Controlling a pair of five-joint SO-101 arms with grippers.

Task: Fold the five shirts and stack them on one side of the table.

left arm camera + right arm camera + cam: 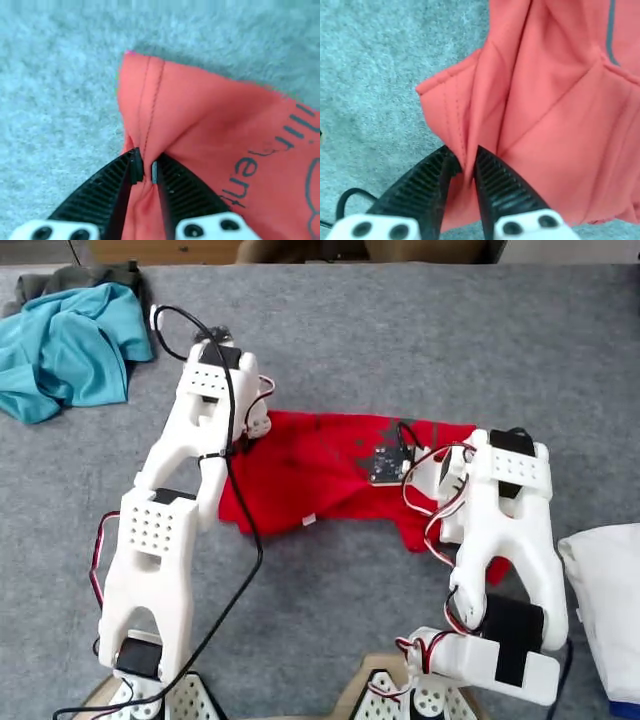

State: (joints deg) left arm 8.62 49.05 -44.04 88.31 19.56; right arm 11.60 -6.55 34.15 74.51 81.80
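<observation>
Red shirt (310, 475), a thin fold of it tight between each arm's nearly closed jaws.

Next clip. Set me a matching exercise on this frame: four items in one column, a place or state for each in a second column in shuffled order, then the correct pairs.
Column one:
1. red shirt
2. teal shirt
3. white cloth
4. left gripper

Column two:
A. crumpled at the far left of the high view
B. at the right edge of the high view
C. shut on a stitched hem fold
D. lying in the middle of the high view

Pairs: 1-D, 2-A, 3-B, 4-C
</observation>
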